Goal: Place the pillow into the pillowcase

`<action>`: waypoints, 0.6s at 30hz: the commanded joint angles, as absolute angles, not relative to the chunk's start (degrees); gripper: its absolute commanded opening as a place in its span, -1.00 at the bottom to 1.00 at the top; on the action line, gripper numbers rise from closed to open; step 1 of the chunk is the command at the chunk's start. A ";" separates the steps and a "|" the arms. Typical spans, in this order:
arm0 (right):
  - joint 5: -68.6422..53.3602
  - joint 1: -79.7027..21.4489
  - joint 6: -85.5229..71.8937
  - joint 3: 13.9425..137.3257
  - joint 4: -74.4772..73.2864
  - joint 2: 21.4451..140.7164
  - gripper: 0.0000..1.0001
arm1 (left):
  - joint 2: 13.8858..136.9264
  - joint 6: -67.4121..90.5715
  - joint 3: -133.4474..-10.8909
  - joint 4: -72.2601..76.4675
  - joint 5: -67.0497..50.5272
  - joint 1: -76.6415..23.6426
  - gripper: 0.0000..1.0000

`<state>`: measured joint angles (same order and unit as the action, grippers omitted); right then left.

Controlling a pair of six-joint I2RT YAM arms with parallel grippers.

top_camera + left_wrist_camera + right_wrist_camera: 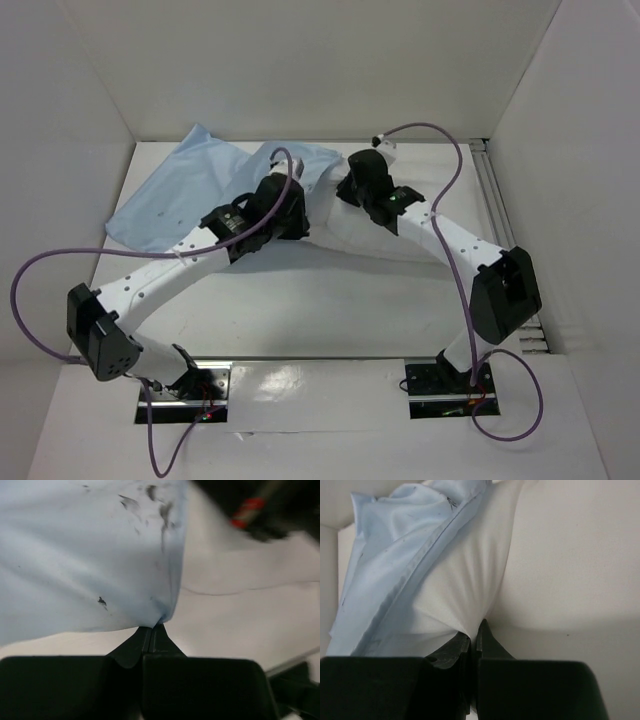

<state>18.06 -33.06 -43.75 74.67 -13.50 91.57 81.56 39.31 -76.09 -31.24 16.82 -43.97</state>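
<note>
The pale blue pillowcase lies wrinkled at the back left of the table. The white pillow lies to its right, partly under both arms. My left gripper is shut on an edge of the pillowcase; its tips pinch the blue fabric, with the pillow behind. My right gripper is shut on a pinch of the pillow at its tips. The pillowcase's hemmed edge lies over the pillow on the left of that view.
White walls enclose the table on the left, back and right. A metal rail runs along the right side. Purple cables loop over both arms. The right arm's dark wrist with a red mark is close beyond the left gripper.
</note>
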 commanded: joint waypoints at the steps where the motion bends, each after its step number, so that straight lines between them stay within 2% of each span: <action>1: 21.70 -31.99 -44.91 80.51 -7.31 90.62 -1.00 | 78.49 40.85 -81.22 -24.71 0.92 -45.70 -1.00; 7: 19.17 -31.99 -48.86 76.12 -4.57 96.14 -1.00 | 77.34 45.62 -68.13 -19.17 -5.18 -42.37 -1.00; 11: 15.74 -31.99 -51.41 74.01 -3.79 99.05 -1.00 | 74.80 45.01 -68.11 -20.03 -2.82 -41.75 -1.00; 15: 13.46 -33.31 -48.27 71.02 -3.42 95.81 -1.00 | 73.48 42.81 -69.43 -25.12 -1.05 -38.24 -1.00; 16: 12.75 -33.31 -47.12 71.02 -4.65 95.28 -0.95 | 73.48 42.80 -69.43 -25.14 -1.05 -37.62 -1.00; 18: 12.74 -33.31 -42.92 72.59 -10.24 93.17 -0.47 | 73.48 42.28 -69.43 -25.84 -1.05 -37.00 -1.00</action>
